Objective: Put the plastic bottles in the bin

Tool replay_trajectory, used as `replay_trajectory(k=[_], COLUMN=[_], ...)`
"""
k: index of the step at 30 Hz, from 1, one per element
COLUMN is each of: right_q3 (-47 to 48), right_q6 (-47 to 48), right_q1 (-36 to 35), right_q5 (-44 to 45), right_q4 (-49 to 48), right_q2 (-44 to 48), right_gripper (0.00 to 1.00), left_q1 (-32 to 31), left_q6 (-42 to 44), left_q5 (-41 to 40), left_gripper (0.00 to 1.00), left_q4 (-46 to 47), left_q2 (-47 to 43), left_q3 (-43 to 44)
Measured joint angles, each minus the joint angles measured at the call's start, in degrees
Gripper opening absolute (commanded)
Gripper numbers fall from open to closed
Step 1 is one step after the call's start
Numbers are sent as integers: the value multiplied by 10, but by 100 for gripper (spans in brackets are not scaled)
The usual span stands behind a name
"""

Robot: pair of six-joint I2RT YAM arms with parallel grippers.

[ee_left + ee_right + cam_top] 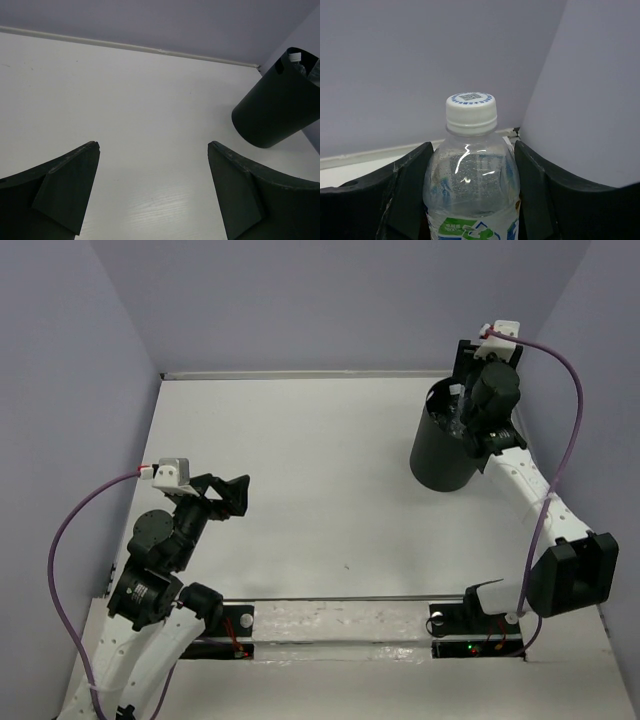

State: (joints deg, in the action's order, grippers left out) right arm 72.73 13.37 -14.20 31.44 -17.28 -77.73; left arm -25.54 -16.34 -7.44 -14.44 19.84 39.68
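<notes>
Clamping a white-capped bottle, plainest in wrist view, right claw over bin; left claw apart.

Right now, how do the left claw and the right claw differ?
The left claw gapes wide and empty; the right claw is closed on a clear bottle. The left claw hangs over the table near its base; the right claw is up at the bin. Both are black two-finger claws.

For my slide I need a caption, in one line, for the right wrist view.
Right gripper holding a clear, white-capped bottle with a green-and-blue label.
</notes>
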Motion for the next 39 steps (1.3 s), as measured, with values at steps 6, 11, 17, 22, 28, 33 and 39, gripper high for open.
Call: replay_trajectory(k=[6, 11, 17, 22, 28, 33, 39], right_q3=[-79, -79, -90, -154, -220, -228, -206], right_q6=[-14, -13, -11, -24, -58, -57, -10], right_q1=[60, 72, 71, 71, 72, 71, 71], right_q5=[-18, -36, -59, -72, -103, -119, -115], right_q4=[-34, -45, -76, -151, -245, -250, -232], right_q2=[-4, 2, 3, 3, 22, 30, 30], right_gripper=[33, 33, 34, 36, 65, 36, 34], left_q1=[-8, -10, -10, -10, -10, -10, -10], left_q6=[0, 0, 0, 0, 0, 0, 0], left_q5=[1, 1, 1, 1, 1, -2, -3], left_gripper=[99, 99, 99, 99, 99, 99, 99], left_q4=[0, 0, 0, 0, 0, 0, 0], left_q2=[0, 0, 0, -1, -1, -1, -1], left_q3=[0, 0, 0, 0, 0, 0, 0])
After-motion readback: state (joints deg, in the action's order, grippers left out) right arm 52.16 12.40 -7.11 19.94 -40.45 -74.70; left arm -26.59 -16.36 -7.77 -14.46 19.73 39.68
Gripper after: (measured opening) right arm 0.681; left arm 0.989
